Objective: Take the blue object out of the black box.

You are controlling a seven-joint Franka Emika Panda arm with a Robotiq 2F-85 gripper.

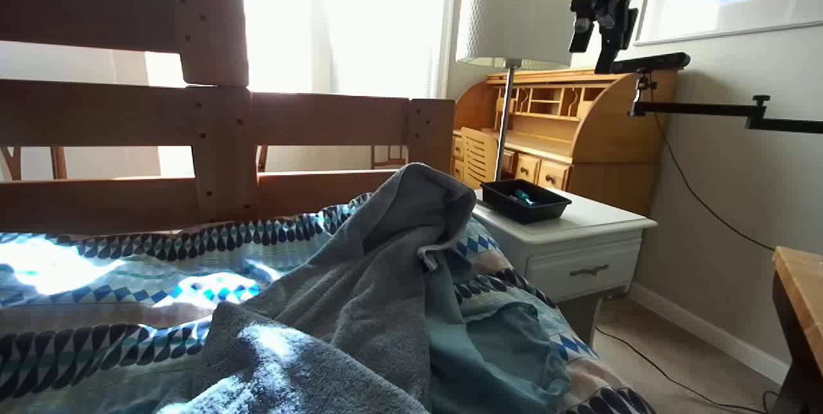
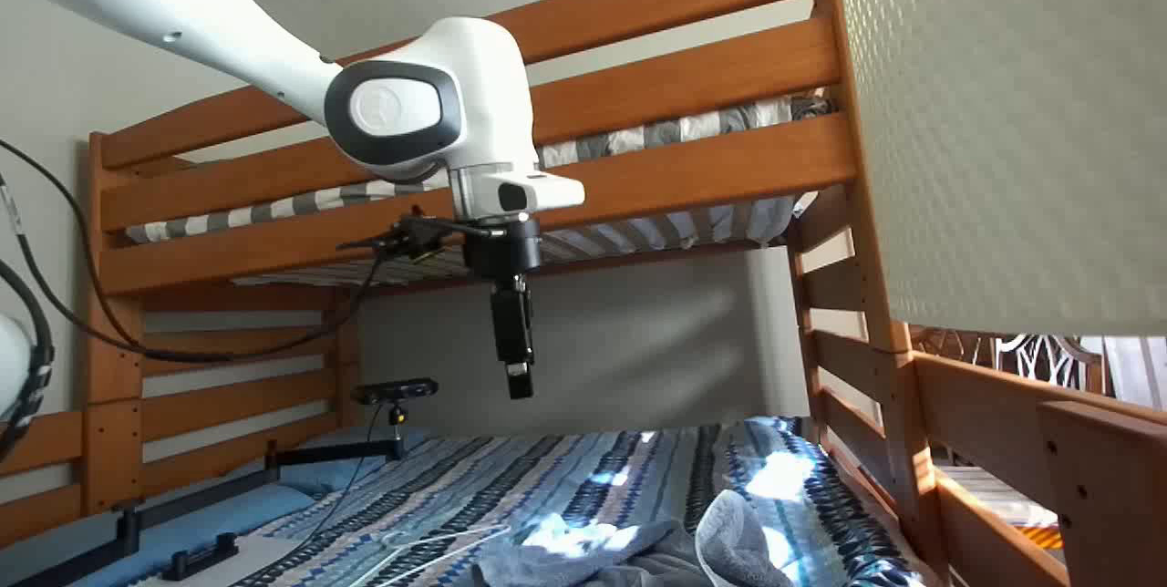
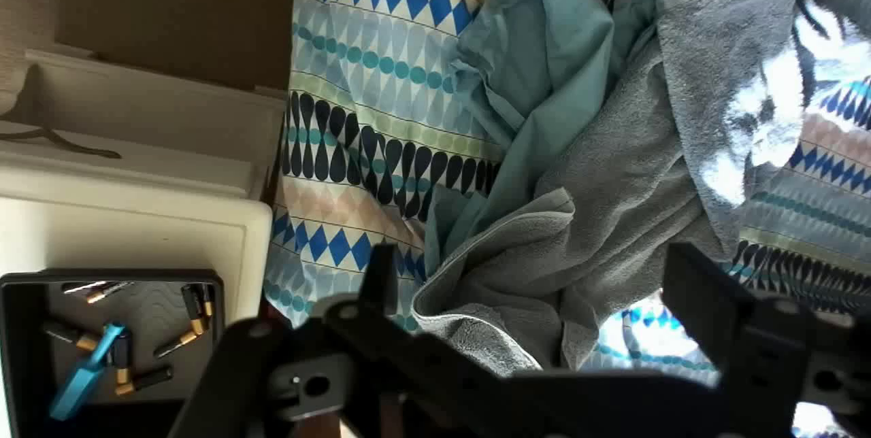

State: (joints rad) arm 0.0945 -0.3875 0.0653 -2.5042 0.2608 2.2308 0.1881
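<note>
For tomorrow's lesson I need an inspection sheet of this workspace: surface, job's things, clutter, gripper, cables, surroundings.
Surface: white nightstand, bearing the black box.
Job's things: blue object, lying inside that box.
Clutter: several battery-like cylinders share the box; grey cloth heaped on the bunk bed.
Gripper: open, holding nothing, hanging clear of the box.
Cables: black cable sagging below the robot arm; floor cable near the nightstand.
Surroundings: lamp, roll-top desk, mounted camera.

Object point(image 3: 82, 381) in box point(image 1: 544, 212) on nightstand point(image 1: 598, 216)
</note>
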